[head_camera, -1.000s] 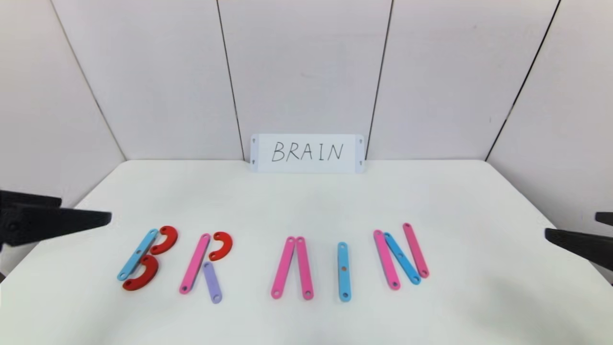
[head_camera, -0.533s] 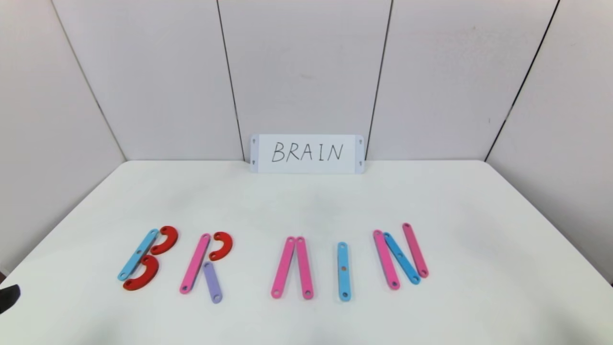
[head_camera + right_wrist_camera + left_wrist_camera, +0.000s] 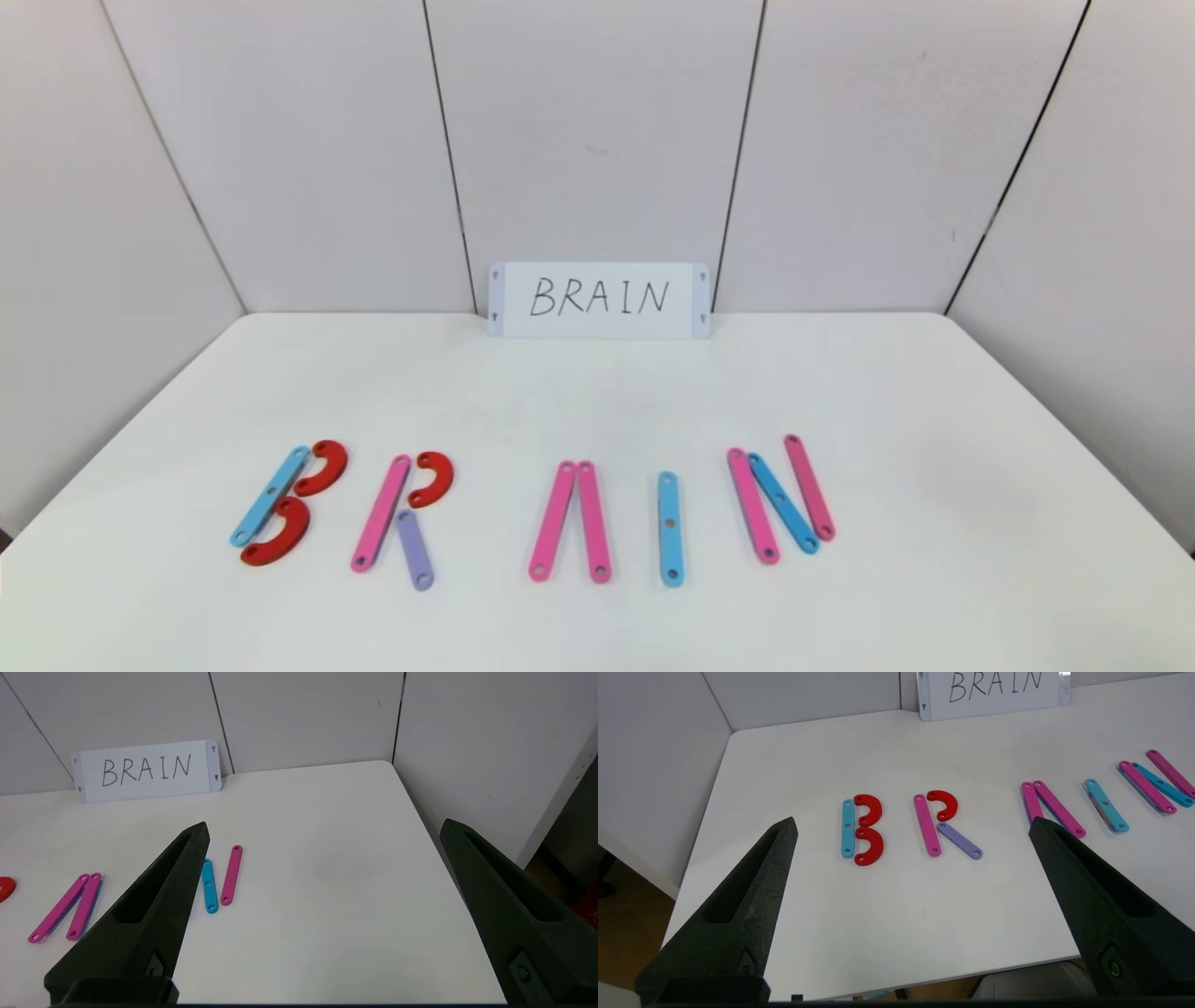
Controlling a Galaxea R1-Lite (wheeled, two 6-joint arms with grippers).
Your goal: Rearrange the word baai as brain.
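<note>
The flat plastic letters on the white table (image 3: 597, 401) read B R A I N. The B is a blue bar (image 3: 270, 496) with two red curves (image 3: 322, 467). A pink bar (image 3: 381, 512), a red curve (image 3: 434, 478) and a purple bar (image 3: 413, 549) form the R. Two pink bars (image 3: 553, 521) make the A, one blue bar (image 3: 669, 528) the I, and a blue diagonal (image 3: 782, 502) between pink bars the N. Neither gripper shows in the head view. My left gripper (image 3: 913, 821) hangs open and empty, back from the table's near edge, facing the B and R. My right gripper (image 3: 324, 824) is open and empty over the table's right part.
A white card (image 3: 598, 299) with handwritten BRAIN leans against the back wall. White wall panels enclose the table at the back and both sides. The table's near edge (image 3: 924, 984) shows in the left wrist view.
Both grippers, seen at the left and right edges of the head view a second ago, have pulled back out of it. The plastic pieces have not moved.
</note>
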